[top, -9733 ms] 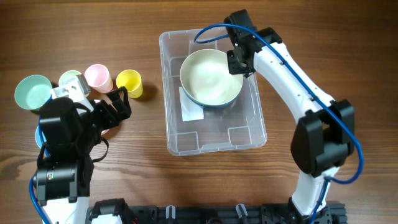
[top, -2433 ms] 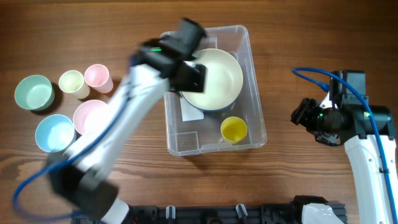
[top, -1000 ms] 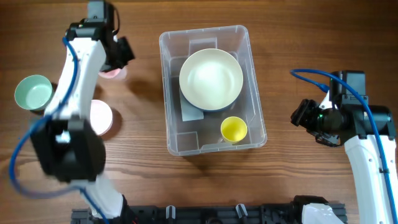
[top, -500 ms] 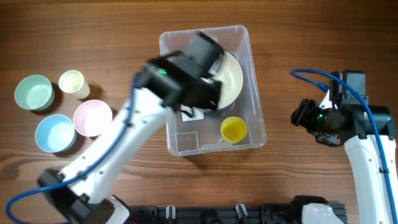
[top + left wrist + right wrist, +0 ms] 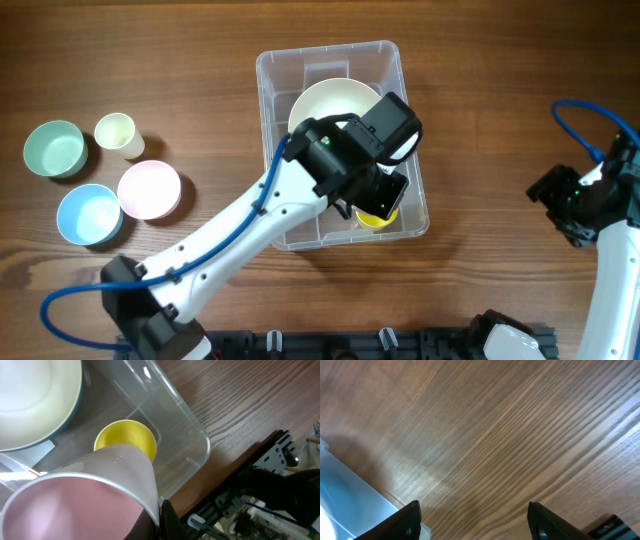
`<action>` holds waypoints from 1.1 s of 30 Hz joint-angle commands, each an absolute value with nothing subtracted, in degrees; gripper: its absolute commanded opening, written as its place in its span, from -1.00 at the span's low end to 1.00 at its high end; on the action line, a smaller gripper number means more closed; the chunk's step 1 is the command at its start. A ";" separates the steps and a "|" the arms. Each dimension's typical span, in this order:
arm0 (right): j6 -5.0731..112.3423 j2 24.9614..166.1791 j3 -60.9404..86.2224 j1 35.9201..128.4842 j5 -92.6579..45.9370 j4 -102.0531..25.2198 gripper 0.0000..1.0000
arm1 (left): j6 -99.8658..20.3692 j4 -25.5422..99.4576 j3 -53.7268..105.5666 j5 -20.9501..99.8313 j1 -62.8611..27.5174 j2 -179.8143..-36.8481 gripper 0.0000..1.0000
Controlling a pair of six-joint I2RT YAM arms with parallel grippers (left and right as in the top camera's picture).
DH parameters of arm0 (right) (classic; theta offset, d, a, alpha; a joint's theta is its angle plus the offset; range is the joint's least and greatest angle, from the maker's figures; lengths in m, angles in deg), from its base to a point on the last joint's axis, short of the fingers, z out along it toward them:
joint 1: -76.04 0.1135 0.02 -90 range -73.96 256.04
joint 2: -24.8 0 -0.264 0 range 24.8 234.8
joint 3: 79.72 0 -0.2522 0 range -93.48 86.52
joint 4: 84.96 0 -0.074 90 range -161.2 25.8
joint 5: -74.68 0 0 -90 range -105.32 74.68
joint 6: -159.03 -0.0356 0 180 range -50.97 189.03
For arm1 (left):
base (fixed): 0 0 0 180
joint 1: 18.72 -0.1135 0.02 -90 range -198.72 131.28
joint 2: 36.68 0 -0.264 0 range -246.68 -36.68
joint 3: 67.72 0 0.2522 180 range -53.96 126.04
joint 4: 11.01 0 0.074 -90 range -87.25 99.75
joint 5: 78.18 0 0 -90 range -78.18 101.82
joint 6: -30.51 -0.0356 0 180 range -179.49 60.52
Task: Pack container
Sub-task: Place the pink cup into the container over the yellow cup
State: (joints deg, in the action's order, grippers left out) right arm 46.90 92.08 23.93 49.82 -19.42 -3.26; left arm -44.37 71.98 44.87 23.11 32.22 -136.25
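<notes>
The container (image 5: 330, 50), a clear plastic bin, sits mid-table holding a large cream bowl (image 5: 325, 105) and a yellow cup (image 5: 375, 219). My left gripper (image 5: 385, 190) hangs over the bin's front right part, shut on the rim of a pink cup (image 5: 75, 505). In the left wrist view the left gripper (image 5: 159, 510) pinches that rim, and the yellow cup (image 5: 125, 440) stands just below it by the container wall (image 5: 185, 415). Off to the far right my right gripper (image 5: 570, 205) is open over bare wood, its jaws (image 5: 473, 510) holding nothing.
On the table's left stand a green bowl (image 5: 54, 148), a cream cup (image 5: 115, 132), a pink bowl (image 5: 149, 189) and a blue bowl (image 5: 90, 214). A corner of the bin (image 5: 350, 495) shows in the right wrist view.
My left arm has carried the pink cup from the table's left side to above the bin's front right. The right arm has shifted further right.
</notes>
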 commanded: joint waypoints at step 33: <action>54.42 98.84 24.28 73.73 -27.85 -2.01 -0.91 | -43.56 72.09 44.67 17.32 -13.40 -127.99 0.27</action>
State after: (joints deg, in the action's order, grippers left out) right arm 56.74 95.41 23.93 68.18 -27.11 -1.18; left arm -44.59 71.81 44.65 14.81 -7.76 -127.64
